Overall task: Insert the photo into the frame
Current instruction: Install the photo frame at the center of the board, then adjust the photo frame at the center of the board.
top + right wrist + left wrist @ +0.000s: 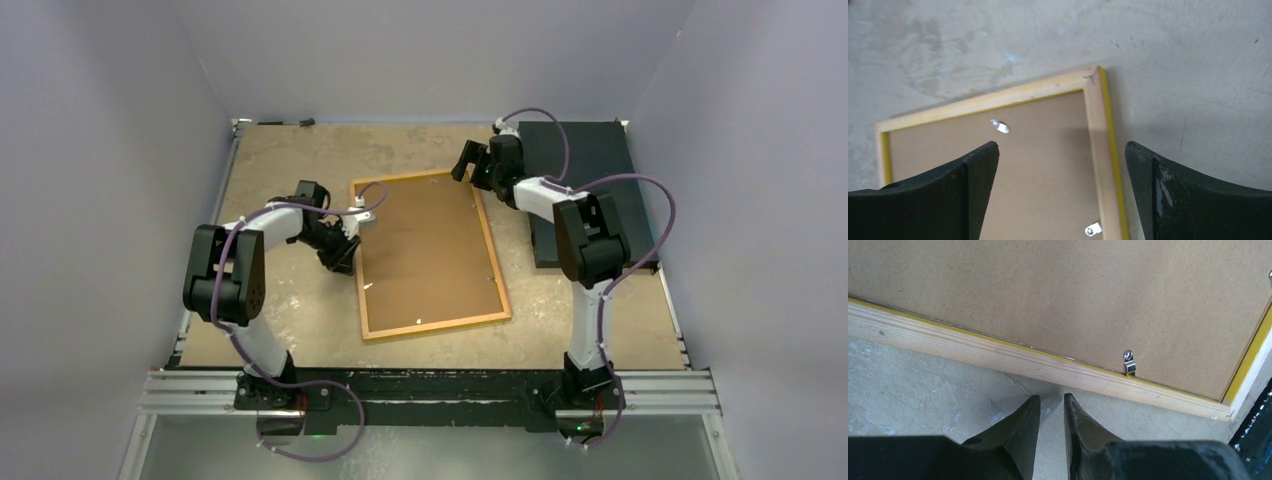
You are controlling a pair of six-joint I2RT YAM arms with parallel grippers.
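The frame (435,326) lies face down in the middle of the table, its light wood reverse and thin yellow edge up. The brown backing board (425,250) sits inside it. The photo is out of view. My left gripper (347,262) is low on the table at the frame's left edge; in the left wrist view the left gripper (1052,399) is nearly shut and empty, its tips just short of the wood rail (998,352). My right gripper (470,160) hovers open over the frame's far right corner (1096,130), holding nothing (1062,147).
A dark rectangular mat (585,190) lies at the back right, and the table's front edge shows at the edge of the left wrist view (1255,440). Small metal clips (1129,361) (1000,126) sit along the frame's inner edge on the board. Grey walls close in the table on three sides.
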